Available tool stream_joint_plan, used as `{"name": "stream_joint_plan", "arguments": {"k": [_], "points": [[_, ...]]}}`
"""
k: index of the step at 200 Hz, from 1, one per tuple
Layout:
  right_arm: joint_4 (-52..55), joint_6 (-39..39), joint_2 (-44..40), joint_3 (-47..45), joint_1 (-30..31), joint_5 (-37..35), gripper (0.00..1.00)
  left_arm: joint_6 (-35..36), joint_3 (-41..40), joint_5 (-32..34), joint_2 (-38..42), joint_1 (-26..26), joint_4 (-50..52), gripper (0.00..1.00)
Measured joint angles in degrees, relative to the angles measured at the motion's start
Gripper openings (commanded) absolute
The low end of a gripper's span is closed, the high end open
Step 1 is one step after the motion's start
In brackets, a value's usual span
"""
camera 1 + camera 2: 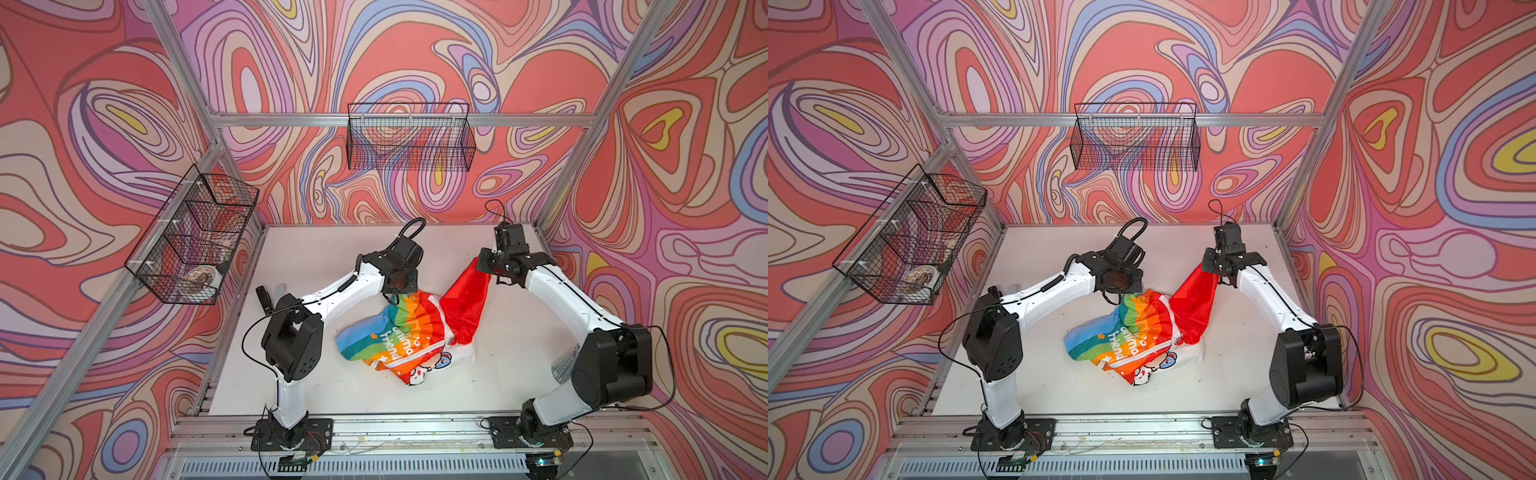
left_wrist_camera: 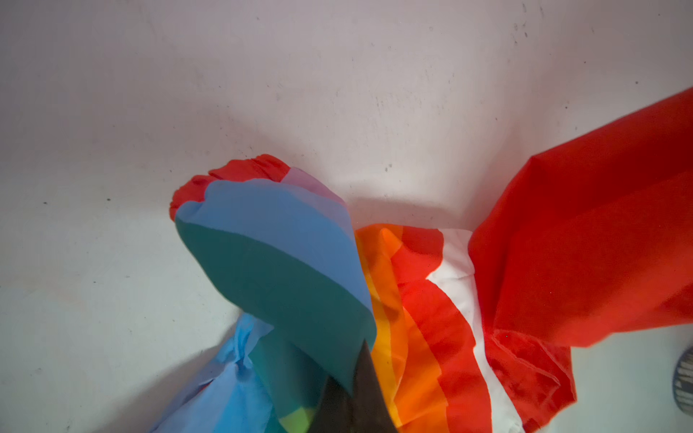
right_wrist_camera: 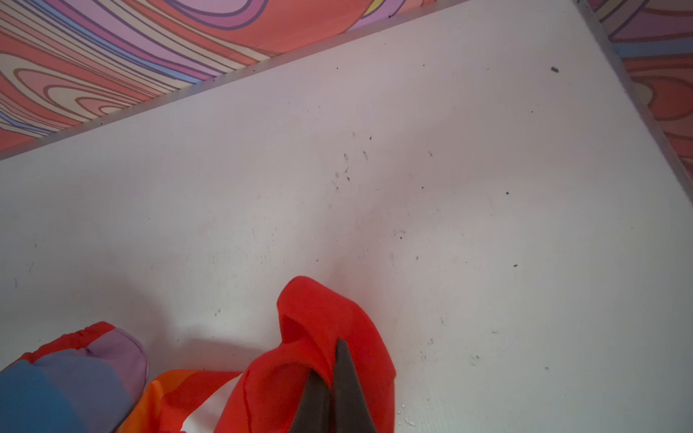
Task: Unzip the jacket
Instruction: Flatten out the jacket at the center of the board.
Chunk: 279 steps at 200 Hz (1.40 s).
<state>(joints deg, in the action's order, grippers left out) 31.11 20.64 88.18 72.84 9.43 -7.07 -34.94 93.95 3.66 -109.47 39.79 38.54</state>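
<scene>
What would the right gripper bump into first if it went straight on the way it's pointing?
The right gripper is shut on the jacket's red hood, whose fold bunches just beyond its tips. Past that, it would probably meet the bare white table; depth is hard to judge.

left fingers [image 2: 367, 397] closed, right fingers [image 3: 350, 386] closed

Setting: robotics lab test cell. Evidence:
- aluminium extrusion frame [image 1: 291, 120] across upper centre
- printed swirl backdrop [image 1: 83, 124] covering every wall
- white tabletop [image 1: 316, 249] mid-frame
- left arm [image 1: 332, 295] and right arm [image 1: 557, 299] bolted to a slotted rail [image 1: 415, 428] along the lower edge, cables exposed
- centre wire basket [image 1: 409, 145] and left wire basket [image 1: 183, 266] hung on the frame
</scene>
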Motion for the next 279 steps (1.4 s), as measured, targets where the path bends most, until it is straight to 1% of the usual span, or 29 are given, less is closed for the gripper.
{"name": "stream_joint_plan", "arguments": {"k": [17, 37, 65, 74, 90, 96, 100, 104, 112, 125, 133, 140, 147, 153, 165, 176, 191, 200, 211, 224, 238, 259, 279], "points": [[0.28, 0.02, -1.97, -0.02, 0.00, -2.23, 0.00, -1.25, 1.99, 3.56, -0.13, -0.85, 2.58, 0.00], [0.61, 0.07, -4.74, -0.11, 0.00, -4.15, 0.00, -3.04, 1.95, 7.13, 0.72, -3.50, 5.18, 0.00], [0.94, -0.15, -6.71, -0.11, 0.00, -3.58, 0.00, -3.69, 2.10, 7.30, -0.33, -8.81, 6.97, 0.00], [0.92, -0.37, -6.71, -0.11, 0.00, -2.05, 0.00, -3.26, 4.79, 7.23, -2.73, -10.29, 8.61, 0.00], [0.52, -0.68, -6.54, -0.22, 0.00, 2.64, 0.00, -1.97, 12.61, 6.34, -9.11, -11.63, 9.81, 0.00], [0.28, -0.70, -6.45, -0.24, 0.00, 4.35, 0.00, -1.18, 16.13, 5.75, -12.00, -11.76, 10.16, 0.08], [-0.04, -0.63, -6.34, -0.28, 0.00, 5.73, 0.00, -0.70, 18.21, 5.29, -13.84, -11.80, 10.27, 0.15], [-0.39, -0.63, -6.25, -0.33, 0.00, 6.84, 0.00, -0.13, 20.44, 5.05, -15.54, -11.78, 10.62, 0.23], [-1.18, -0.44, -5.99, -0.57, 0.00, 8.68, 0.00, 0.87, 24.50, 4.33, -18.80, -11.76, 11.50, 0.36], [-1.97, -0.13, -5.62, -0.94, 0.04, 10.75, 0.00, 2.78, 31.23, 3.30, -23.96, -11.80, 12.98, 0.48], [-2.05, 0.02, -5.31, -0.96, 0.00, 11.37, 0.00, 3.91, 33.46, 2.45, -25.62, -12.00, 13.53, 0.55], [-2.16, 0.09, -5.07, -0.96, 0.00, 11.63, 0.00, 4.76, 33.86, 1.81, -26.05, -12.28, 13.68, 0.63], [-2.21, 0.20, -4.90, -0.98, 0.00, 11.67, 0.00, 5.68, 33.20, 1.07, -25.68, -12.81, 13.62, 0.71], [-2.23, 0.31, -4.87, -0.98, 0.00, 11.65, 0.00, 6.27, 31.39, 0.46, -24.50, -13.31, 12.83, 0.74], [-2.45, 0.59, -4.87, -1.09, 0.00, 11.63, 0.00, 7.74, 24.09, -0.76, -19.61, -14.84, 10.23, 0.80], [-3.13, 1.16, -4.87, -1.38, 0.00, 11.45, 0.00, 8.81, 15.96, -1.73, -13.20, -16.55, 7.23, 0.80], [-3.87, 1.92, -4.85, -1.99, 0.00, 10.86, 0.00, 10.19, 6.75, -3.43, -4.15, -19.45, 3.17, 0.77], [-3.85, 2.14, -4.59, -2.05, 0.22, 9.66, 0.00, 10.88, 2.89, -5.42, 0.35, -21.49, 0.39, 0.74], [-4.11, 2.05, -4.02, -2.05, 0.87, 7.08, 0.00, 11.65, 0.46, -7.76, 3.80, -23.96, -2.43, 0.71], [-4.15, 1.36, -2.84, -2.01, 2.43, 2.93, 0.00, 12.66, -1.16, -10.34, 5.14, -26.56, -6.49, 0.71], [-4.11, 0.63, -1.09, -1.90, 4.33, 0.17, 0.00, 13.79, -3.48, -12.87, 4.85, -28.44, -10.62, 0.68], [-3.91, 0.02, 0.17, -1.95, 6.01, -0.52, 0.00, 15.21, -6.21, -15.58, 2.93, -29.73, -13.05, 0.61], [-4.59, -0.85, 0.11, -1.92, 6.03, 0.74, 0.00, 15.98, -7.21, -17.70, 0.76, -30.88, -14.19, 0.58]]}}
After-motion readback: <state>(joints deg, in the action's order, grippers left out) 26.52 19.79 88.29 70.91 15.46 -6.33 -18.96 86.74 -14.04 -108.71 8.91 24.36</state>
